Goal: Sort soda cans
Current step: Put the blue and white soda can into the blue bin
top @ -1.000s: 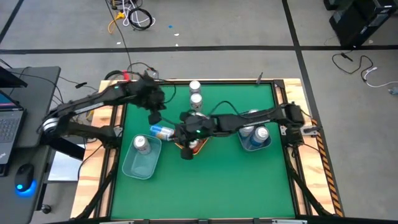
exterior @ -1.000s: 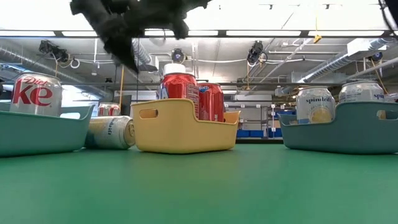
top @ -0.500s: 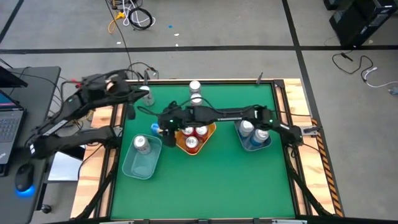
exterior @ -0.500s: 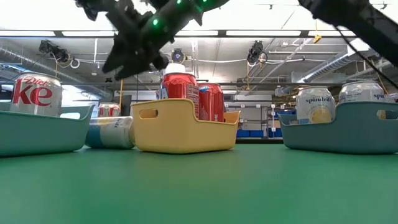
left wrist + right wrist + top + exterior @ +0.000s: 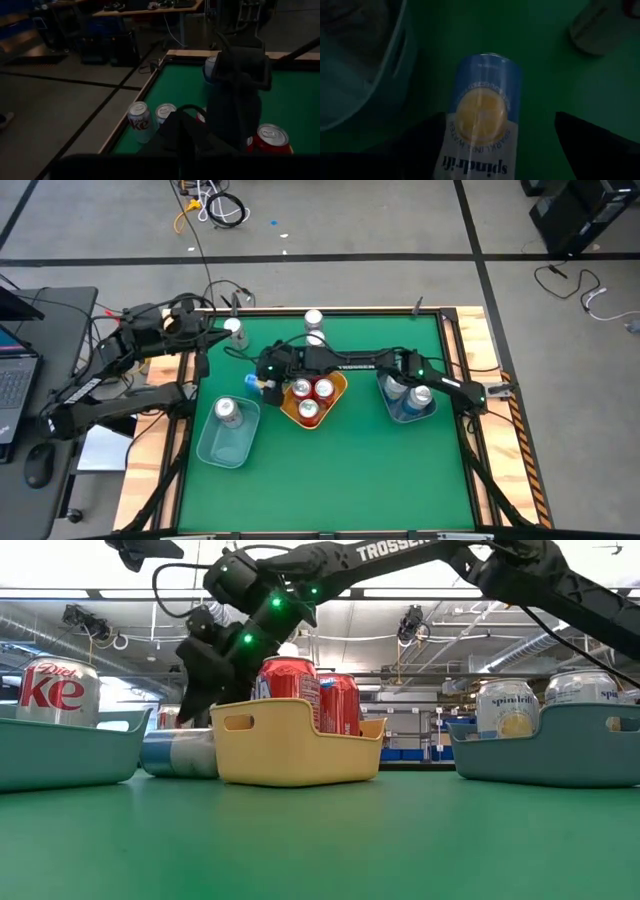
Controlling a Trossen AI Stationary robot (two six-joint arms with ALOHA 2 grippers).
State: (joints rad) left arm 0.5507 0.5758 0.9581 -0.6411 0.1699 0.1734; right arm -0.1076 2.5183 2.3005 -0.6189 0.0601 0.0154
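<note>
Light-blue soda can (image 5: 482, 115) lies on its side, apparently untouched.

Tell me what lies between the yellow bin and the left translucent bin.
A light-blue soda can on its side, seen in the low view, under the right tool, between yellow bin and translucent bin.

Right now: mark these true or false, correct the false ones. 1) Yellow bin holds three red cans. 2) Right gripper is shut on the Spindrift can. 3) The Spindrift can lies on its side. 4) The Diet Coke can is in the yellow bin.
1) True: three red cans sit in the yellow bin.
2) False: the right gripper is open, straddling the Spindrift can.
3) True.
4) False: the Diet Coke can stands in the left blue-grey bin.
</note>
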